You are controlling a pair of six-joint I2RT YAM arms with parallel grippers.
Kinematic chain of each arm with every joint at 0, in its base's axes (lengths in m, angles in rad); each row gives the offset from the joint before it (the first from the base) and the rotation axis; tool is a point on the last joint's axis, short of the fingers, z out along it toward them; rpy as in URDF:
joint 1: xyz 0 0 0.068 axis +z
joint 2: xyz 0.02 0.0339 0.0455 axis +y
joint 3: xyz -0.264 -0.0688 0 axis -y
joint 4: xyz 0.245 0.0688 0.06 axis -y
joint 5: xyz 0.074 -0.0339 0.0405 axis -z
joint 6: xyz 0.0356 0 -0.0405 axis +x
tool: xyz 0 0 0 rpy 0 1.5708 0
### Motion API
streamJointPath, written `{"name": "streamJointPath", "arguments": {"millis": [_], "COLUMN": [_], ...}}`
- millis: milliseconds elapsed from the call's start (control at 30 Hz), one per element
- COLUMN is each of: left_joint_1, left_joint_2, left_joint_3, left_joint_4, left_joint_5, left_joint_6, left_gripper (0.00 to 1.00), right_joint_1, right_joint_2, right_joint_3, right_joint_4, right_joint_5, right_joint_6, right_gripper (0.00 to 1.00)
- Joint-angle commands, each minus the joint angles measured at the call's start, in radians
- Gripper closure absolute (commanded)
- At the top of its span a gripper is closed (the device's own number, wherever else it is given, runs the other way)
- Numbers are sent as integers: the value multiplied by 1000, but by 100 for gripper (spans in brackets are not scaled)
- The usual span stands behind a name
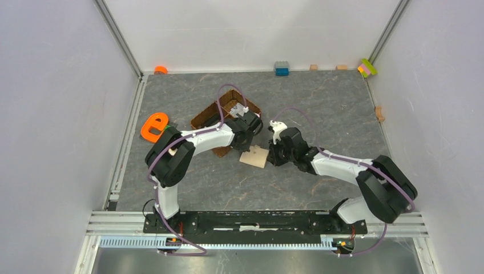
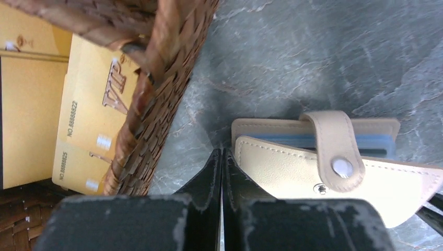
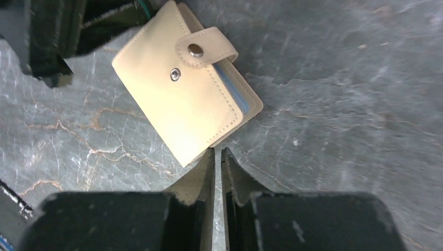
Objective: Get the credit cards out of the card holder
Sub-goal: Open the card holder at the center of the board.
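Beige folding card holder point(image 3: 185, 89) is lying shut on the grey marbled tabletop point(image 3: 339, 104) just beside the brown wicker basket point(image 2: 151, 104) holding gold rectangular cards point(image 2: 94, 115), while the left tool point(image 2: 220, 157) and right tool point(image 3: 218, 154), both closed on nothing, are hovering at its edges, likely to pry it open.

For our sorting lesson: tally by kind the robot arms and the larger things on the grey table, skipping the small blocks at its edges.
Robot arms: 2
Card holder: 1
Wicker basket: 1
Orange letter toy: 1
Total: 5
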Motion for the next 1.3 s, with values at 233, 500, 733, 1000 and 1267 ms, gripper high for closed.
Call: {"name": "streamJointPath", "arguments": {"millis": [233, 500, 733, 1000, 1267], "left_joint_1": [-47, -87, -108, -86, 7], "left_joint_2": [-217, -172, -127, -16, -25], "left_joint_3": [-40, 9, -2, 17, -45], "left_joint_4": [-68, -170, -160, -120, 17], "left_joint_5": [-75, 44, 69, 161, 283], "left_joint_6": [-7, -30, -80, -73, -69], "left_gripper": [93, 96, 98, 98, 98], "right_joint_1": [2, 3, 3, 0, -22], "right_joint_2": [-138, 2, 170, 228, 203], "right_joint_3": [-41, 52, 168, 221, 145], "right_joint_4": [100, 187, 172, 70, 81], "right_joint_5": [380, 335, 273, 186, -36], "right_joint_6": [-24, -102, -118, -110, -30], "right_gripper": [87, 93, 100, 100, 100]}}
